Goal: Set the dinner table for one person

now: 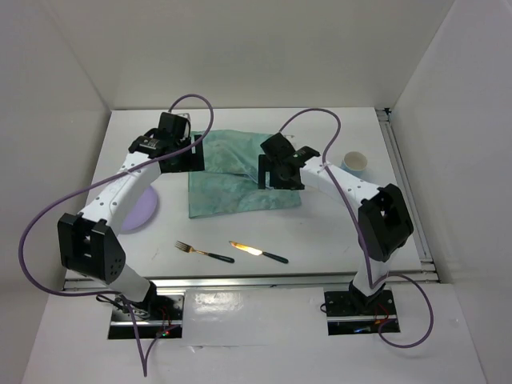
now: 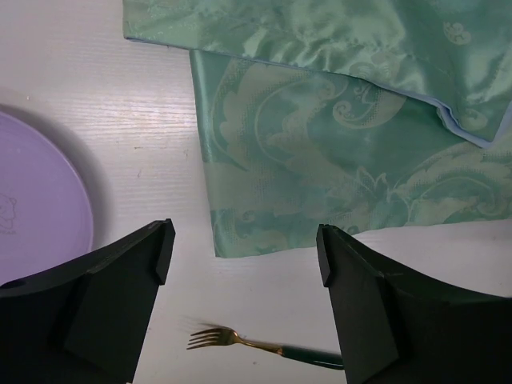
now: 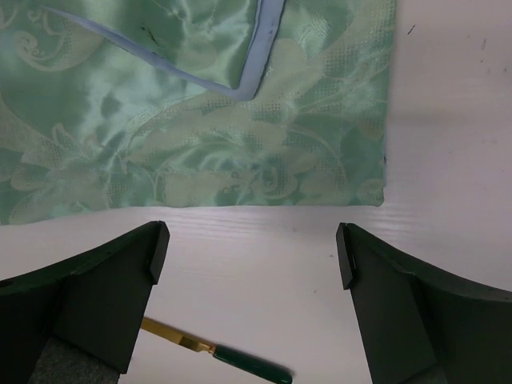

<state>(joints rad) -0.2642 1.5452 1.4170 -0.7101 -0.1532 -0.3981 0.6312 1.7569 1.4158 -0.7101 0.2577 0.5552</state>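
The white dinner table (image 1: 320, 232) holds a teal-green patterned cloth (image 1: 232, 188) at its middle back, with part of it folded over itself. A purple plate (image 1: 142, 210) lies at the left. A gold fork (image 1: 202, 252) and a gold knife (image 1: 258, 252), both with dark green handles, lie near the front edge. A cup (image 1: 355, 165) stands at the right. My left gripper (image 1: 188, 156) hovers open over the cloth's left edge (image 2: 320, 144), with the fork (image 2: 240, 342) below it. My right gripper (image 1: 280, 178) hovers open over the cloth's right front corner (image 3: 200, 120), with the knife (image 3: 216, 352) below it.
White walls close in the table on the left, back and right. A metal rail (image 1: 240, 280) runs along the near edge and another along the right side (image 1: 408, 184). The plate (image 2: 40, 192) sits just left of my left fingers (image 2: 120, 296).
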